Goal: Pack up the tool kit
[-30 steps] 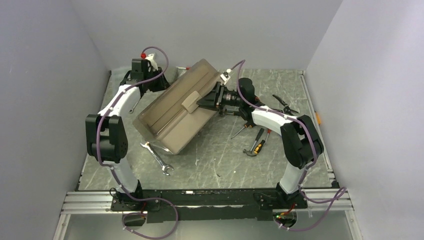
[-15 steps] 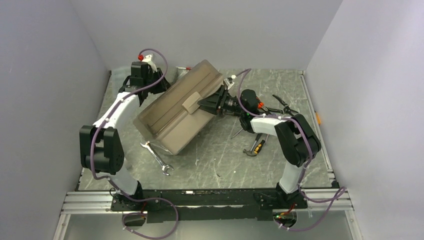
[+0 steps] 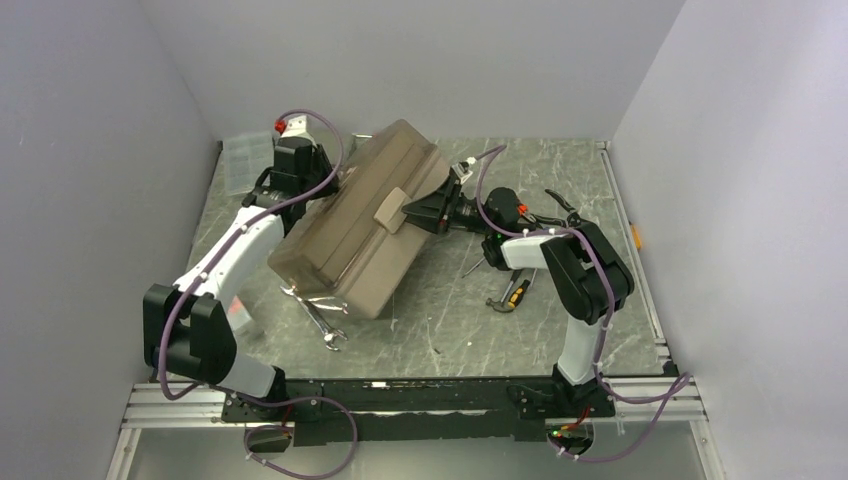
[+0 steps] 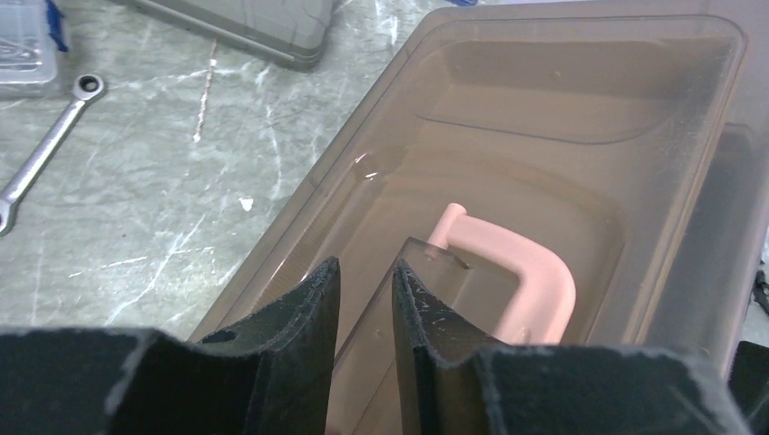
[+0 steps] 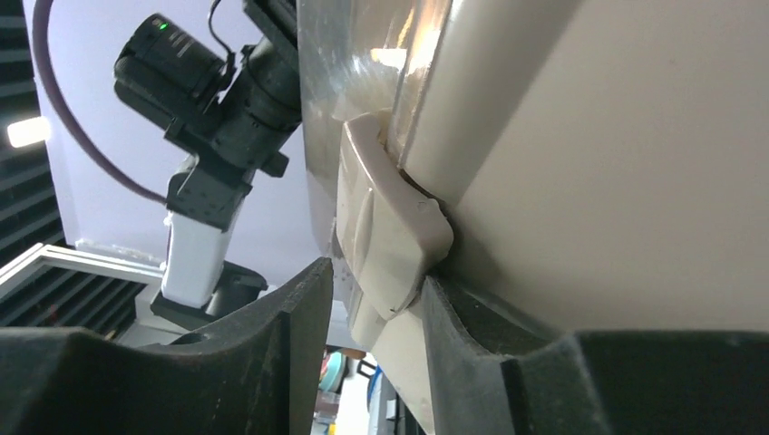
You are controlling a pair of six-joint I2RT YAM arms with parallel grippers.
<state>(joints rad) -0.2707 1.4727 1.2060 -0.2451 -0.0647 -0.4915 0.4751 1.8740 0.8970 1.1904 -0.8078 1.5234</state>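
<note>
Since the earlier frame the toolbox (image 3: 365, 220) has stayed tilted; left gripper (image 4: 363, 299) pinches its lid edge, right gripper (image 5: 367, 299) straddles the latch (image 5: 390, 245), whose slipping risks toppling

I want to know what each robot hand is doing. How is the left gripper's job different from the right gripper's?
The left gripper pinches a clear raised edge on the smoky lid, beside the pink handle; the right gripper straddles the cream latch on the toolbox's front. The left one's fingers stand close together; the right one's stand wider. Both are black, and both touch the same toolbox.
</note>
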